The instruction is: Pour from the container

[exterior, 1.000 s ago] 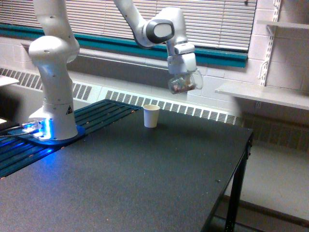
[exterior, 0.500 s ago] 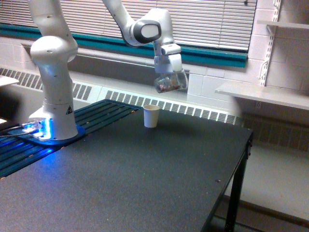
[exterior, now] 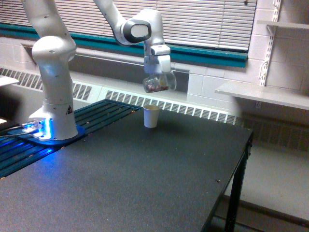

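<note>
Gripper (exterior: 158,77) is clamping the container (exterior: 155,84), a clear plastic cup with reddish-brown bits showing through, and is holding it tilted in the air. It is hanging above the white paper cup (exterior: 151,116), apart from it. That 1 paper cup is standing upright on the black table (exterior: 145,179), near its far edge.
</note>
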Controlling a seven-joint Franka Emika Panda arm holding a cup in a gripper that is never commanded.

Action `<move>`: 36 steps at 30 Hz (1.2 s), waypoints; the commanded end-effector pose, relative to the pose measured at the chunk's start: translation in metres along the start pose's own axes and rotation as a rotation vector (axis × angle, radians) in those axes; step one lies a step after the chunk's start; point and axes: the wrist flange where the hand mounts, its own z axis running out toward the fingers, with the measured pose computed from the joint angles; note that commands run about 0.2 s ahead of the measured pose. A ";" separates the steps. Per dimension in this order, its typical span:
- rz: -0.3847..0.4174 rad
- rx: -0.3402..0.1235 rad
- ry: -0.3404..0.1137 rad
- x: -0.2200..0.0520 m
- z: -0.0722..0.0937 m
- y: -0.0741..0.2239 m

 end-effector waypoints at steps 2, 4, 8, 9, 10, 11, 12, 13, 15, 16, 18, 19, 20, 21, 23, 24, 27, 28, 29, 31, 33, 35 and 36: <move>-0.042 -0.010 -0.041 -0.029 0.004 -0.001; -0.040 -0.011 -0.052 -0.035 0.005 -0.001; -0.044 -0.011 -0.074 -0.047 0.008 -0.001; -0.046 -0.012 -0.080 -0.050 0.009 -0.001; -0.048 -0.011 -0.086 -0.053 0.010 -0.002; -0.048 -0.011 -0.090 -0.055 0.010 -0.001; -0.047 -0.013 -0.094 -0.057 0.011 -0.001; -0.046 -0.014 -0.098 -0.059 0.011 0.000; -0.043 -0.015 -0.105 -0.061 0.012 0.001; -0.041 -0.016 -0.107 -0.061 0.013 0.002; -0.040 -0.018 -0.112 -0.062 0.014 0.004; -0.040 -0.019 -0.115 -0.063 0.014 0.005; -0.040 -0.021 -0.117 -0.063 0.015 0.006; -0.040 -0.023 -0.120 -0.063 0.015 0.006; -0.043 -0.024 -0.127 -0.064 0.016 0.007; -0.044 -0.025 -0.129 -0.064 0.016 0.008; -0.047 -0.026 -0.139 -0.064 0.018 0.009; -0.048 -0.025 -0.143 -0.064 0.018 0.009; -0.049 -0.025 -0.147 -0.064 0.019 0.009; -0.056 -0.028 -0.156 -0.064 0.020 0.010; -0.060 -0.029 -0.166 -0.065 0.021 0.010; -0.068 -0.033 -0.178 -0.066 0.023 0.010; -0.072 -0.035 -0.184 -0.066 0.024 0.011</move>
